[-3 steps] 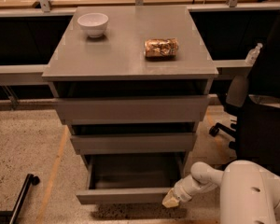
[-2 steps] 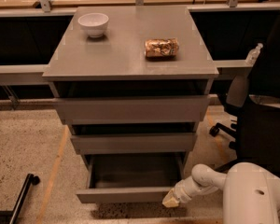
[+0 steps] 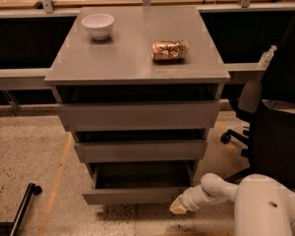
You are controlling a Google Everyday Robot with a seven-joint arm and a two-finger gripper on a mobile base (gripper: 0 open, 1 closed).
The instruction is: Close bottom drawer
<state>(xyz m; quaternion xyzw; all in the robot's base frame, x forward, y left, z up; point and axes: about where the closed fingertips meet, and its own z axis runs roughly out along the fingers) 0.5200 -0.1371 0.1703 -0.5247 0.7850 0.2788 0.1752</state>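
Gripper [image 3: 179, 205] sits at right end of open bottom drawer [image 3: 132, 196] front; panel runs leftward. Grip state: can't tell.

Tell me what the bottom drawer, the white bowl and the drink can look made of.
Bottom drawer: likely painted or laminated board; matte grey, no grain or glare.
White bowl: probably ceramic, glossy; plastic is possible.
Drink can: shiny, printed metal.
The tool, by the right end of the drawer's front, looks like smooth cream plastic.
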